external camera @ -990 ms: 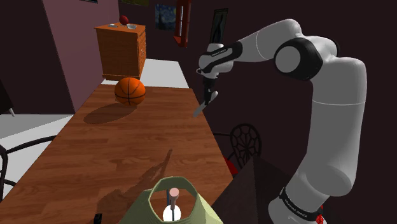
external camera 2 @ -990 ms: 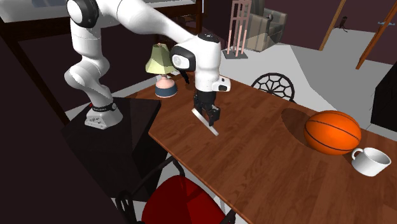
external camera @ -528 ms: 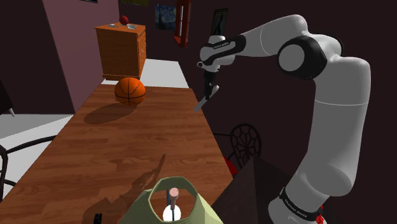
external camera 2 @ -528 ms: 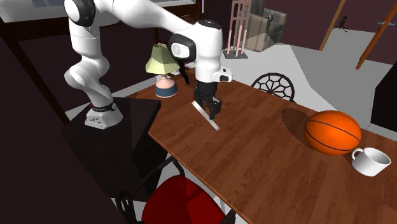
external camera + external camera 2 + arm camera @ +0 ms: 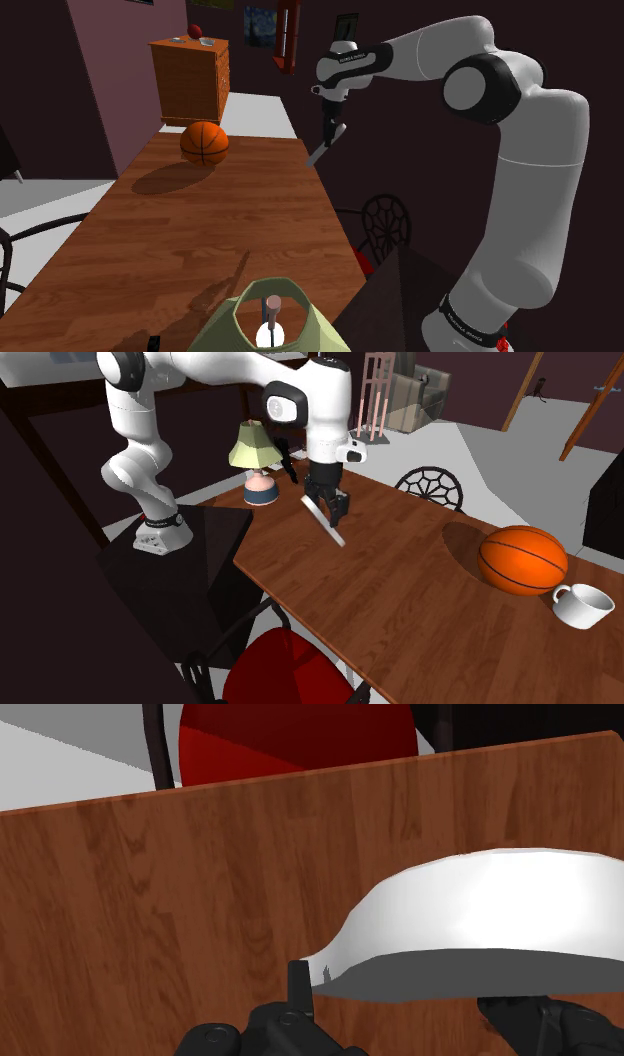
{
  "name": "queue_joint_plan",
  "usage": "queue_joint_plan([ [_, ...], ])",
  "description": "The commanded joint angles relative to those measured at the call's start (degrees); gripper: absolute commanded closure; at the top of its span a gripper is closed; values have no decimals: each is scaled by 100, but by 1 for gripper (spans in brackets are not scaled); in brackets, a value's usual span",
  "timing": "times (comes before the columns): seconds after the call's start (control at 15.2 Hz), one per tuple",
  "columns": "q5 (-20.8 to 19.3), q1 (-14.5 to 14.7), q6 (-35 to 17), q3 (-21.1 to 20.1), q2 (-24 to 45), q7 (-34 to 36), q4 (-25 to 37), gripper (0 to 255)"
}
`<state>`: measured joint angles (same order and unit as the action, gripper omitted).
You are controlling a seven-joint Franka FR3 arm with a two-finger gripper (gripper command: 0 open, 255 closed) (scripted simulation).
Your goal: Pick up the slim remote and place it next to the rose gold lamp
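Remote (image 5: 323, 520), slim and pale, hangs tilted above the table (image 5: 420, 614), pinched between the gripper (image 5: 328, 505) fingers. I'd carry it low and lay it flat beside the lamp (image 5: 257, 464), clear of the shade. Counted outward: one cup (image 5: 582, 604), one basketball (image 5: 521, 559), one remote, one lamp.

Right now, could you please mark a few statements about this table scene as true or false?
1. The tool clasps the remote above the table. True.
2. The basketball is in the tool's grasp. False: it rests on the table.
3. A white cup stands beside the basketball. True.
4. The remote lies flat next to the lamp. False: it hangs tilted in the tool, apart from the lamp.
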<state>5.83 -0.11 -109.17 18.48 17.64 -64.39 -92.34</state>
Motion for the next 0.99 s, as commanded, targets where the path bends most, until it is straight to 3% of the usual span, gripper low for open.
queue_joint_plan([
  [0.0,-10,-7,153,7,-25,2,130,255],
  [0.92,-28,-60,1229,33,-32,30,1202,255],
])
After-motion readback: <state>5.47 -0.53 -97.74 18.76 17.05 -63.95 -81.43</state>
